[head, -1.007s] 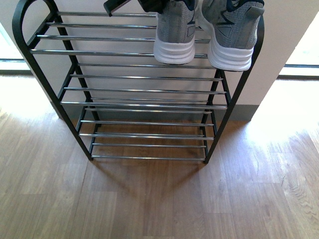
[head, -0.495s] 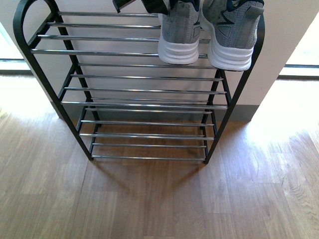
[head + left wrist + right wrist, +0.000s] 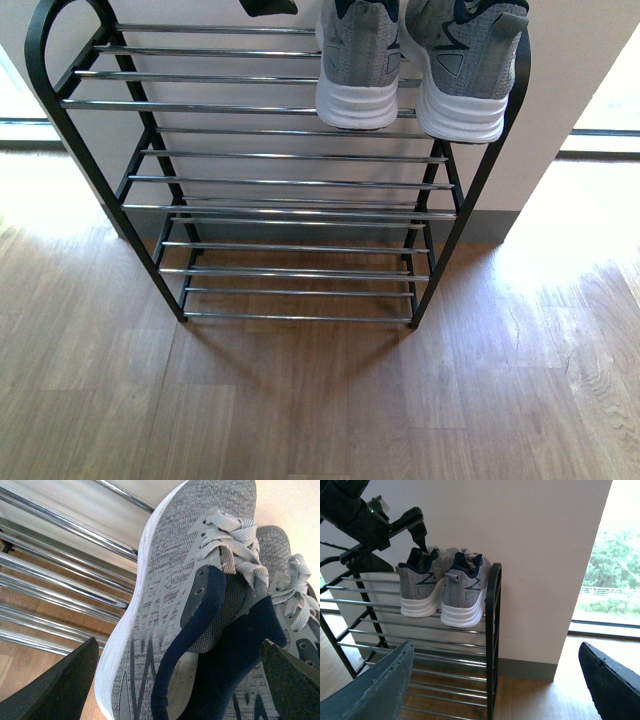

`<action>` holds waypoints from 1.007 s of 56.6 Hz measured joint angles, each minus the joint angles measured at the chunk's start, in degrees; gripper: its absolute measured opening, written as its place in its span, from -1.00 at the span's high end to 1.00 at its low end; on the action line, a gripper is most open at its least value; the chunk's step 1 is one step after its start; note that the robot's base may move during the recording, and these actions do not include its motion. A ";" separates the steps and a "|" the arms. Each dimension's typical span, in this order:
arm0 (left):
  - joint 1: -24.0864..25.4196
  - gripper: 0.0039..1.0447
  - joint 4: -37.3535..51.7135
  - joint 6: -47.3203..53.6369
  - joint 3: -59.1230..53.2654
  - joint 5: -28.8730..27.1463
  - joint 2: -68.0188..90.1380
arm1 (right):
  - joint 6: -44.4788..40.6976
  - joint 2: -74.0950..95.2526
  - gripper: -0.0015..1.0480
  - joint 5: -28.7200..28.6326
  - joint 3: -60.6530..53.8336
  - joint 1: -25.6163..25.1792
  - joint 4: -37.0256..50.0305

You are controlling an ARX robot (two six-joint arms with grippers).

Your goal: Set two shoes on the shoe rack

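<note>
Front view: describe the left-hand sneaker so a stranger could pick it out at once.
Start at the black-framed shoe rack. Two grey sneakers sit at its top tier's right end. The left sneaker is farther from the end frame than the right sneaker.

Shoe rack (image 3: pixel 250 105) stands on wood floor (image 3: pixel 300 400), back to the wall. Top tier carries two sneakers side by side, heels past the front rod. Near sneaker (image 3: pixel 357 60) sits just under left end effector (image 3: pixel 179 644); far sneaker (image 3: pixel 465 70) lies beyond it.
</note>
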 joint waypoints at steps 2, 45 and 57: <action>-0.04 -0.83 0.13 0.02 -0.44 -0.42 -0.57 | 0.00 0.00 -0.82 0.00 0.02 0.00 0.00; -0.44 -0.83 17.99 11.78 -39.71 -17.51 -36.76 | 0.00 0.00 -0.82 -0.02 0.02 0.00 0.00; -0.46 -0.83 19.45 16.37 -53.55 -23.15 -51.67 | 0.00 0.00 -0.82 -0.02 0.00 0.00 0.00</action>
